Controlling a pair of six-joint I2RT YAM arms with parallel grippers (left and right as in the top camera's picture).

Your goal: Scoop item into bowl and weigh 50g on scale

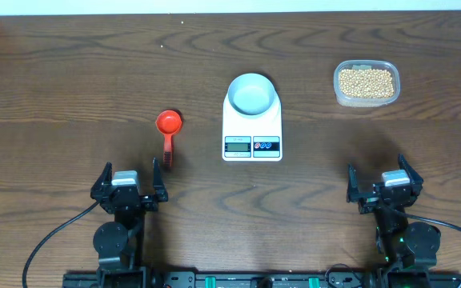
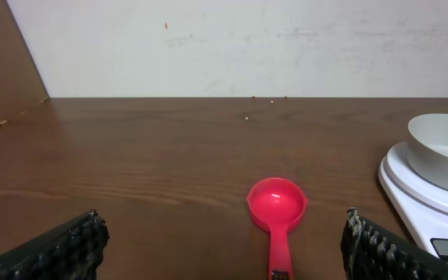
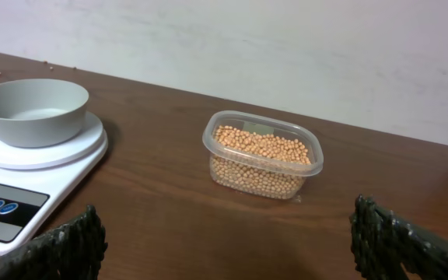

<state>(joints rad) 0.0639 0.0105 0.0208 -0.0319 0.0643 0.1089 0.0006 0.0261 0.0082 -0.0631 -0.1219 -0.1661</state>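
The white scale (image 1: 252, 132) sits mid-table with the pale blue bowl (image 1: 252, 94) on its platform; the bowl looks empty. The same bowl (image 2: 444, 149) and scale (image 2: 418, 194) show at the right of the left wrist view, and the bowl (image 3: 31, 110) and scale (image 3: 33, 179) at the left of the right wrist view. Tan beans (image 1: 366, 82) fill a clear plastic container (image 3: 262, 155) at the back right. A red scoop (image 1: 168, 130) lies left of the scale, handle toward me. My left gripper (image 1: 130, 181) stands open near the front edge, just in front of the scoop (image 2: 276, 214). My right gripper (image 1: 385, 182) is open at the front right, nothing between its fingers.
A white wall runs along the table's far edge. A few stray beans (image 2: 264, 103) lie on the wood near it. Dark wooden tabletop (image 1: 78, 88) stretches to the left of the scoop.
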